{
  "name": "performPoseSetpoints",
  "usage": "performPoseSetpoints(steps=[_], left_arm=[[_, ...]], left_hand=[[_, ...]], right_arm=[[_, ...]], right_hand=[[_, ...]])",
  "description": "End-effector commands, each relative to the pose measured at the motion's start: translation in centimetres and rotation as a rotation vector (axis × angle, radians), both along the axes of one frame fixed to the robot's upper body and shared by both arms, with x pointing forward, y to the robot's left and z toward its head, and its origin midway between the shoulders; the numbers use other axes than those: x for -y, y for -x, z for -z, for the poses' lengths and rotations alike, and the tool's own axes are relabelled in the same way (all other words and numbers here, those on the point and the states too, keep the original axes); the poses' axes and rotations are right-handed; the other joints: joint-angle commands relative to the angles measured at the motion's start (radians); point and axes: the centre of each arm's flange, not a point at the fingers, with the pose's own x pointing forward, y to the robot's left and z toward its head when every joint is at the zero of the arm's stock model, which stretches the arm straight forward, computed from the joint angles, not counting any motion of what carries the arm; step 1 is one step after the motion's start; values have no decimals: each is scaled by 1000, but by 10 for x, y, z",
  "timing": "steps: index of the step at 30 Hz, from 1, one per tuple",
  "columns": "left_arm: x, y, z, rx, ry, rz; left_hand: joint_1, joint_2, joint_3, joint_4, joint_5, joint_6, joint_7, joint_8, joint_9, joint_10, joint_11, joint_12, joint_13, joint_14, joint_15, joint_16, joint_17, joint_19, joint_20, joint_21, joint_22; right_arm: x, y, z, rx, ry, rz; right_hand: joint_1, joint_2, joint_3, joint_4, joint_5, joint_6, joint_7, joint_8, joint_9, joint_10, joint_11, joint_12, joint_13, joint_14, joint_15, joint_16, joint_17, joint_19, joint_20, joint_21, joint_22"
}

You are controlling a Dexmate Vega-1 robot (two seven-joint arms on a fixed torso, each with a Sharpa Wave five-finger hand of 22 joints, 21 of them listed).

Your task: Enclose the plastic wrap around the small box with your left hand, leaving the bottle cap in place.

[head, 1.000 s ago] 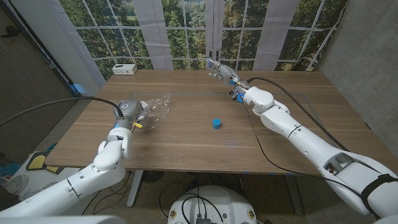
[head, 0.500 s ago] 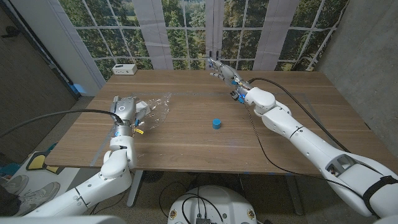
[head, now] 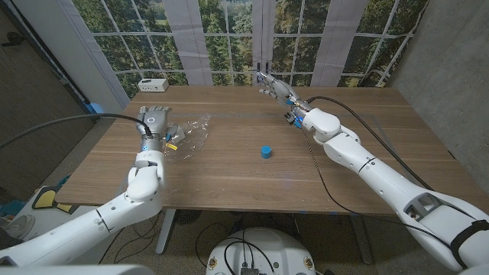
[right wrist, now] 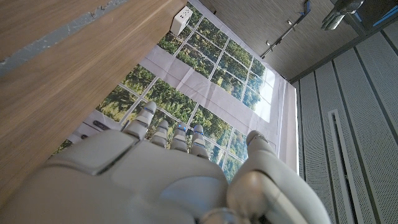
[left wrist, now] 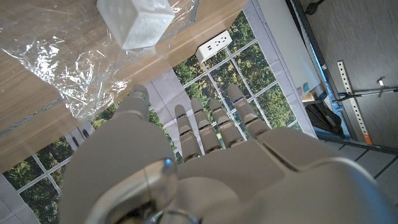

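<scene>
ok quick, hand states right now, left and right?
Left hand: open, holding nothing, raised beside the plastic wrap.
Right hand: open, holding nothing, fingers extended over the table's far edge.

No readable text, label, brand, number or sign appears on anything here.

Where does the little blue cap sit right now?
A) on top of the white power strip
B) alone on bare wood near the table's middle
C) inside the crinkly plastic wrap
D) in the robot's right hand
B: the blue cap stands by itself on the table, apart from the plastic wrap and both hands.
</scene>
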Motion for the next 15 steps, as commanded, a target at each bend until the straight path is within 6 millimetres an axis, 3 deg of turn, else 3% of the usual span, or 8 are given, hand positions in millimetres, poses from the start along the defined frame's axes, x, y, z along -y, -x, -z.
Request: performPoseSetpoints(steps=[1,7,10,11,13,15], left_arm=[[0,-38,-37,-261,-39,66],[4,-49,-45,-361,-59,133],[5,-45,-49,-345,-68,182],[4,-44,-51,-351,-45,201],[5,-37,-51,-291,-51,227],[1,-29,-55,-277,18,308]], left_hand=[[-30,-5,-12,11,2,-5,13,1,1,-28,12,-4,5,-32,-2,-2,-1,-17,8,-10,3],[-57,10,-18,29,10,53,30,24,1,-54,21,-2,5,-64,6,3,-2,-26,10,-18,4],[-76,-14,-35,31,11,58,30,23,-1,-67,27,-2,5,-77,8,4,-4,-31,7,-22,4],[-104,-48,-61,36,13,62,29,22,-2,-67,23,2,3,-79,7,9,-6,-30,6,-26,3],[-130,-61,-79,47,23,99,31,33,-2,-53,22,12,2,-76,10,15,-7,-33,11,-31,4],[-153,-47,-85,65,35,155,15,49,-1,-23,9,27,-1,-58,1,26,-9,-26,5,-32,5]], right_arm=[[7,5,2,12,-11,16],[11,6,2,8,-26,21],[13,6,2,4,-29,37],[13,5,3,4,-37,26],[14,5,3,-3,-25,44],[13,4,5,-14,-43,26]], right_hand=[[-6,-3,2,3,-5,4,-7,-1,3,5,-2,1,5,6,7,0,4,5,6,-3,6],[-6,-4,2,3,-5,3,-7,-1,3,5,-1,1,5,8,8,0,3,7,7,-2,6],[-6,-4,2,3,-5,3,-8,-1,3,5,-1,1,5,10,7,1,3,9,8,-2,6],[-6,-4,2,3,-5,3,-8,-1,3,5,-2,1,5,10,8,1,3,9,7,-2,6],[-7,-4,2,4,-5,3,-8,-1,3,5,-3,1,5,11,8,1,3,10,8,-2,6],[-7,-3,3,4,-5,3,-7,-1,3,4,-3,1,5,11,8,1,4,10,7,-3,6]])
